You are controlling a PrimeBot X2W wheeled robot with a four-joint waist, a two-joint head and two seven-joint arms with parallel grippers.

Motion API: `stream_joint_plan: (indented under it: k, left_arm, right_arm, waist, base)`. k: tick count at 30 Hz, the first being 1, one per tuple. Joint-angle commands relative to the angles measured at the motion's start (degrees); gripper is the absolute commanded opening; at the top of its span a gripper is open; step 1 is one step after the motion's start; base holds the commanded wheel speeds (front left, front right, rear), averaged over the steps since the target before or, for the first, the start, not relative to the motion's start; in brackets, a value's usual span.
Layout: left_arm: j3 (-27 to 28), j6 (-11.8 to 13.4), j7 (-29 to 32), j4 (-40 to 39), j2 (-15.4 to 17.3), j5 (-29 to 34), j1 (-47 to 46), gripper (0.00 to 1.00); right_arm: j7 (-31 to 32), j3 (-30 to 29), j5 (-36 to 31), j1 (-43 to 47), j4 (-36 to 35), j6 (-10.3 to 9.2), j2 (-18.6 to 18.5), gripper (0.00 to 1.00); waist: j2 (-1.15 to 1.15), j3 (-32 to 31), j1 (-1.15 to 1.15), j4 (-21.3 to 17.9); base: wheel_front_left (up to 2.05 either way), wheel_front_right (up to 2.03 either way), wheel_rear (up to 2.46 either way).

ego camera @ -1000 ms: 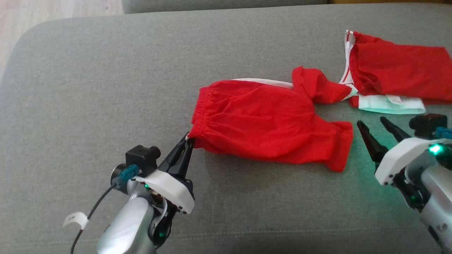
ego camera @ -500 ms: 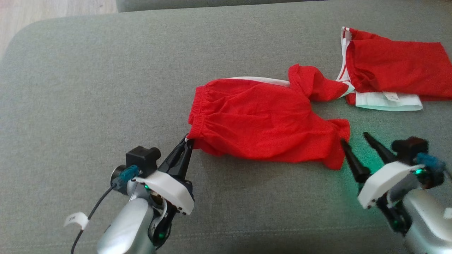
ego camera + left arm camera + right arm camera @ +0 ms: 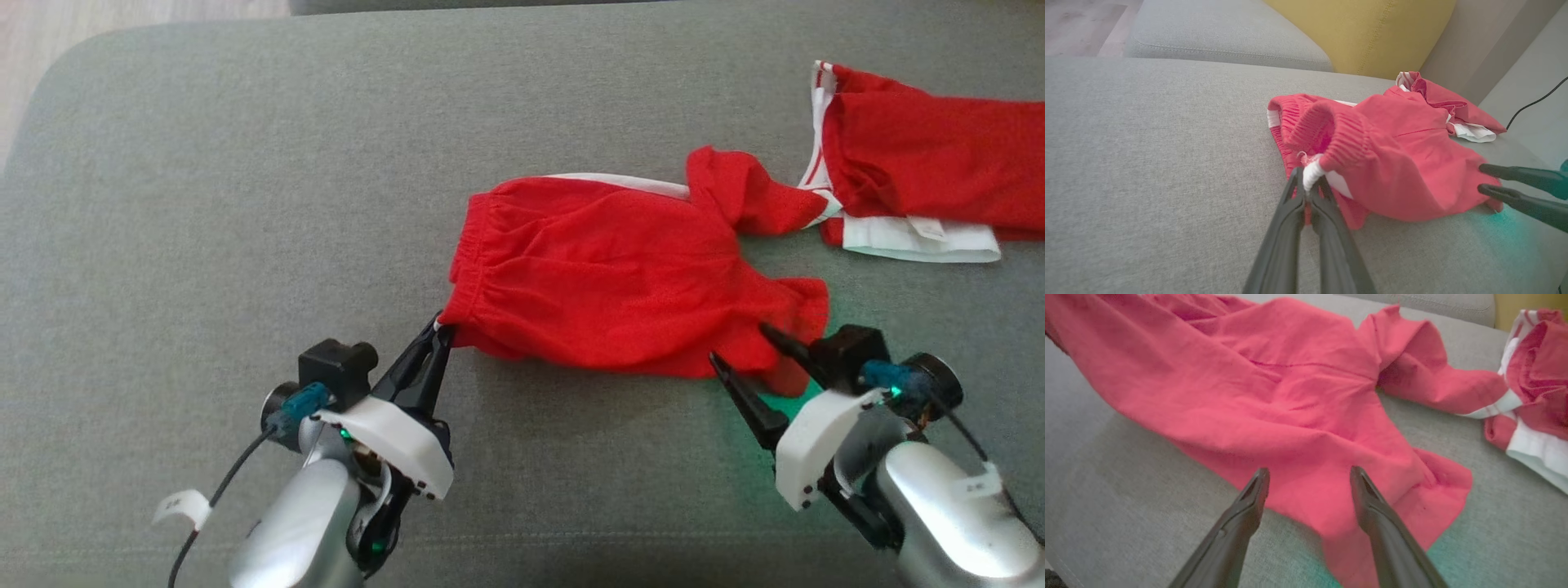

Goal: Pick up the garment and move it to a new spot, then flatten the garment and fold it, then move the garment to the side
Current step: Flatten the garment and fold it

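Observation:
The garment (image 3: 620,286) is a pair of red shorts with an elastic waistband, lying crumpled in the middle of the grey sofa cushion (image 3: 245,204). My left gripper (image 3: 441,327) is shut on the waistband's near corner, where a bit of white trim shows between the fingertips (image 3: 1308,179). My right gripper (image 3: 739,343) is open at the near leg hem, one finger on each side of the hem's edge. In the right wrist view the open right gripper (image 3: 1309,471) hovers just over the red cloth (image 3: 1274,375). The left wrist view shows the right gripper (image 3: 1479,177) at the garment's (image 3: 1396,163) right end.
Another red and white cloth (image 3: 922,155) lies at the back right, touching the shorts' far leg. A yellow cushion (image 3: 1363,32) stands behind the seat. Wooden floor (image 3: 122,12) shows past the cushion's rounded far left corner. A black cable (image 3: 1535,102) runs at the right.
My right gripper has moved left and in toward the shorts, from beside the hem to straddling it, still open. The left gripper keeps its hold. The head view has shifted slightly.

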Motion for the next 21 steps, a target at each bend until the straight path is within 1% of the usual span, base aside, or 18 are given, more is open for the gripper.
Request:
stream_joint_plan:
  k: [1,4,6,9,10,11,16,21]
  left_arm:
    - [1.6,0.0,-0.5,-1.4,0.6,-0.1,-2.5,0.0]
    - [1.5,0.0,-0.5,-1.4,0.6,-0.1,-2.6,0.0]
    - [1.6,0.0,-0.5,-1.4,0.6,-0.2,-2.7,0.0]
    - [1.6,0.0,-0.5,-1.4,0.5,-0.1,-2.8,0.0]
    - [1.6,0.0,-0.5,-1.4,0.5,-0.1,-2.8,0.0]
    - [1.7,0.0,-0.5,-1.4,0.5,-0.1,-2.8,0.0]
    - [1.8,0.0,-0.5,-1.4,0.5,-0.1,-2.8,0.0]
    - [2.3,0.0,-0.5,-1.8,0.3,-0.1,-2.5,0.0]
  right_arm:
    - [0.8,0.1,-2.6,-0.4,-0.1,0.37,-1.3,1.0]
    - [1.4,-0.3,-4.7,-0.8,1.2,0.37,-1.1,1.0]
    - [1.5,-1.0,-7.3,-1.4,2.4,0.37,-0.9,1.0]
    - [1.5,-2.5,-9.4,-1.7,4.1,0.37,0.2,1.0]
    - [1.8,-2.6,-9.7,-1.7,4.6,0.37,0.6,0.87]
    - [1.8,-2.6,-10.0,-1.8,5.0,0.37,0.9,0.0]
    - [1.2,-2.9,-10.7,-2.9,6.1,0.37,1.5,0.0]
    - [-1.4,-5.2,-11.0,-5.0,4.3,0.37,1.5,0.0]
  waist:
    - [0.0,0.2,0.0,0.5]
    - [0.0,0.3,0.0,0.8]
    - [0.0,0.4,0.0,1.0]
    - [0.0,0.5,0.0,1.2]
    - [0.0,0.5,0.0,1.1]
    - [0.0,0.6,0.0,1.1]
    - [0.0,0.4,0.0,0.8]
    - [0.0,-0.7,0.0,0.5]
  base:
    - [0.0,0.0,0.0]
    - [0.0,0.0,0.0]
    - [0.0,0.0,0.0]
    - [0.0,0.0,0.0]
    - [0.0,0.0,0.0]
    - [0.0,0.0,0.0]
    - [0.0,0.0,0.0]
    - [0.0,0.0,0.0]
